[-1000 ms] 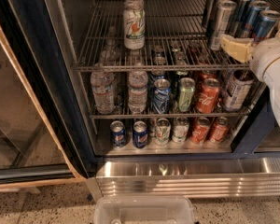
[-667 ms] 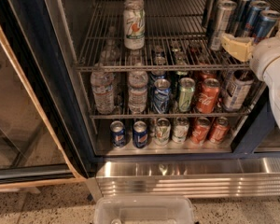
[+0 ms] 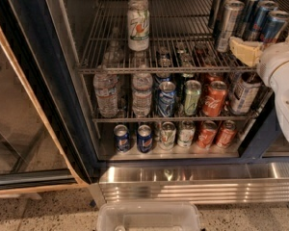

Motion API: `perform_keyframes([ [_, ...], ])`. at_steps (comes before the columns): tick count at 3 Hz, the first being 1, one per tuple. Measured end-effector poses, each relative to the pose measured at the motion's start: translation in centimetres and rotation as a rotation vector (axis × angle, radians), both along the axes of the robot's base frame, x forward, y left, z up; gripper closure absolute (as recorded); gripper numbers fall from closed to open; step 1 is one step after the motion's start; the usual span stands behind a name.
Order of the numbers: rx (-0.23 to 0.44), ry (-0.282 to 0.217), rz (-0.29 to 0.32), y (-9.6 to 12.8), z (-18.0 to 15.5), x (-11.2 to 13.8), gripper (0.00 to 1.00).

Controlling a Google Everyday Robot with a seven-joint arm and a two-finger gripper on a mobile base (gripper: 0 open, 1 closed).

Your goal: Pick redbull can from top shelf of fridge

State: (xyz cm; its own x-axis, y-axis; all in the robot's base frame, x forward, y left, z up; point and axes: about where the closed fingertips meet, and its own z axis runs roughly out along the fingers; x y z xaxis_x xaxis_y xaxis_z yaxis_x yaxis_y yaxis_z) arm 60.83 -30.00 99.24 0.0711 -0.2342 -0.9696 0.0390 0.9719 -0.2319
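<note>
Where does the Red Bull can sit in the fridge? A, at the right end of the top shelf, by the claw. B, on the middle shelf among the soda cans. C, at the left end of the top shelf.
A: the redbull can stands in the cluster of slim cans at the right end of the top shelf, just behind the claw; the 7up can stands apart, further left.
</note>
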Motion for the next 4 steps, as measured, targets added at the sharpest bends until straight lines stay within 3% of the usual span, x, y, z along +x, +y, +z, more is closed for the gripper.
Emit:
perform_keyframes([
  [1, 0.023, 0.019, -0.033, -0.8, -0.9, -0.3, 0.21],
  [2, 0.013, 0.026, -0.019, -1.2, -0.1, 2.3, 0.21],
  [4, 0.007, 0.039, -0.034, -1.6, -0.2, 2.7, 0.23],
])
